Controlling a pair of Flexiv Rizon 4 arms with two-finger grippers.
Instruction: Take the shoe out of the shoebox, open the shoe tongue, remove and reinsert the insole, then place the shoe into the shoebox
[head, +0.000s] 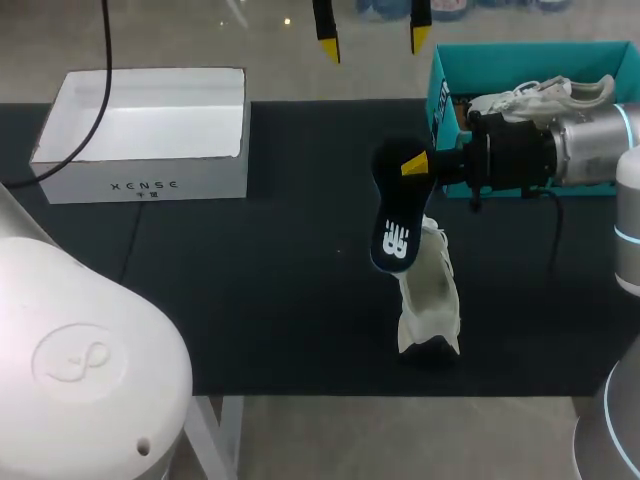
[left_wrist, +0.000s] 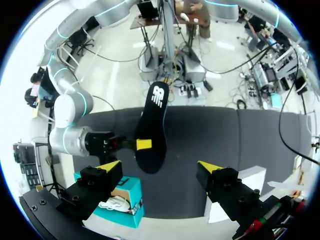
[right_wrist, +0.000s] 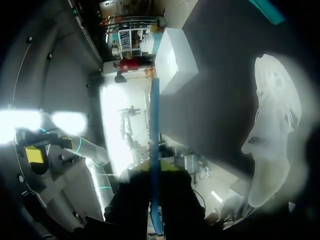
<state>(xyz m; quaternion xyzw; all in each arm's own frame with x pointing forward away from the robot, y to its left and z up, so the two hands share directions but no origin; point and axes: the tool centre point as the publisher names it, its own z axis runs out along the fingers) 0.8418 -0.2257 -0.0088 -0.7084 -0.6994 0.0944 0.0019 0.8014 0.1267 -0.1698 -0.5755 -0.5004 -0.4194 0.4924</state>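
Note:
My right gripper (head: 418, 166) comes in from the right and is shut on a dark insole (head: 393, 222) with a white logo, holding it by one end above the mat. In the right wrist view the insole (right_wrist: 154, 125) shows edge-on as a thin blue strip between the fingers of the right gripper (right_wrist: 154, 170). A white shoe (head: 430, 300) lies on the black mat just below the insole, and it also shows as the white shoe (right_wrist: 272, 135) beside the gripper. My left gripper (head: 372, 42) hangs open high over the far edge. From the left gripper (left_wrist: 160, 166), the insole (left_wrist: 152, 125) is straight ahead.
A teal shoebox (head: 442, 75) stands at the back right with another white shoe (head: 535, 95) inside, behind my right wrist. A white open box (head: 150, 130) sits at the back left. The black mat (head: 260, 300) covers the table between them.

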